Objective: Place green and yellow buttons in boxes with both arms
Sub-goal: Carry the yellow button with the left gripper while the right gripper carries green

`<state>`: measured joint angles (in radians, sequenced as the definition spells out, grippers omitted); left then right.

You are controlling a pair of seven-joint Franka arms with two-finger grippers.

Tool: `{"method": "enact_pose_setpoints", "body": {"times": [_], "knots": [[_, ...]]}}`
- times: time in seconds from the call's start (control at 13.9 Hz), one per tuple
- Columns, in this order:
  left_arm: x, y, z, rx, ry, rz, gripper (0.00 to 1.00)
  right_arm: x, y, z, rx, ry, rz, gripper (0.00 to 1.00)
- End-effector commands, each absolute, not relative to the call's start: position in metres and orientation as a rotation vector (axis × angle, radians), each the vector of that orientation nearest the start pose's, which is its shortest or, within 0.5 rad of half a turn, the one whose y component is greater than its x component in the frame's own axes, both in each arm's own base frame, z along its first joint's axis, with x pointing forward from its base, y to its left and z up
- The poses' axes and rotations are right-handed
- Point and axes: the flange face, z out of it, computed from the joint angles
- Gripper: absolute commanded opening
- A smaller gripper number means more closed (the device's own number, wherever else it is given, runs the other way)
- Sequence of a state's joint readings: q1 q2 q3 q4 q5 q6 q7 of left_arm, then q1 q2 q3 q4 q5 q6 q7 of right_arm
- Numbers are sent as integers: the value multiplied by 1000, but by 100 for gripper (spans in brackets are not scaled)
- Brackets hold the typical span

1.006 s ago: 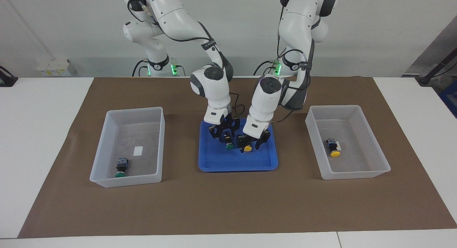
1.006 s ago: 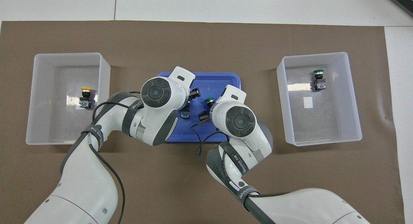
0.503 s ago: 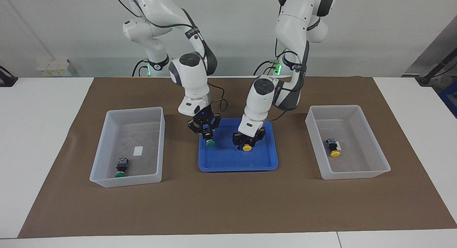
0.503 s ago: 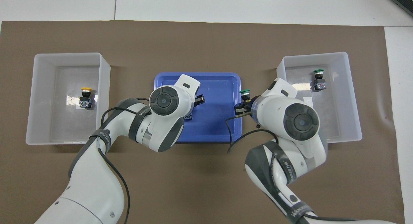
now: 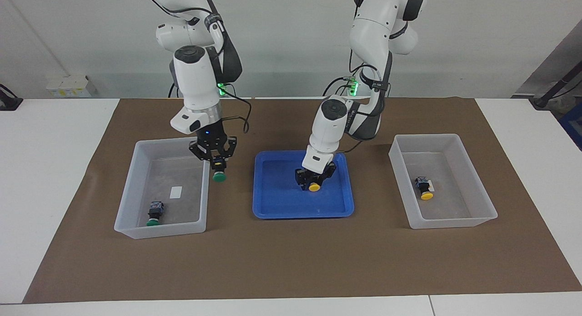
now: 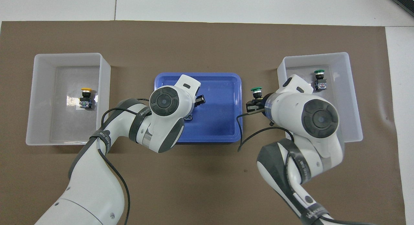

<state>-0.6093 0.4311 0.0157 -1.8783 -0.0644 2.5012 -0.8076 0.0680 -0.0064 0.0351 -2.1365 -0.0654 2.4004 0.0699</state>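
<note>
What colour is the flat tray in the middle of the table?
Blue. The tray shows best in the facing view, between the two whitish boxes.

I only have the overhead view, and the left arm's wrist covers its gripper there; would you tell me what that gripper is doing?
Observer: In the facing view, the left gripper is closing on a yellow button, low in the blue tray.
Operator: Thank you. Is the right gripper's green button resting on anything?
Observer: No. The right gripper holds the green button up in the air, close to the rim of the box at the right arm's end of the table, and it is not lowered inside.
</note>
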Motion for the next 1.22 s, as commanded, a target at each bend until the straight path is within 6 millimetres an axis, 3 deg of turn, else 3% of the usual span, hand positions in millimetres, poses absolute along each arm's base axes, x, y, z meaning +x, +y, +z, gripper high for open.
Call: {"method": "enact_pose_setpoints", "body": {"times": [0.0,0.14,0.29,0.5,0.86,1.01,1.15], "knots": [[536,-361,297,-3262,-452,-204,16,563,39,421,-3153,-177,-412,0],[538,-360,298,-3263,-457,-206,4,579,35,399,-3139,-165,-443,0],[541,-358,299,-3264,-455,-212,0,587,34,379,-3135,-162,-445,0],[548,-362,310,-3264,-449,-210,0,606,28,365,-3135,-143,-433,0],[581,-354,351,-3228,-474,-147,0,631,15,348,-3133,-107,-439,0],[596,-339,368,-3214,-507,-135,0,642,15,337,-3133,-107,-430,0],[610,-311,385,-3212,-508,-140,0,647,19,327,-3132,-118,-420,0]]}}
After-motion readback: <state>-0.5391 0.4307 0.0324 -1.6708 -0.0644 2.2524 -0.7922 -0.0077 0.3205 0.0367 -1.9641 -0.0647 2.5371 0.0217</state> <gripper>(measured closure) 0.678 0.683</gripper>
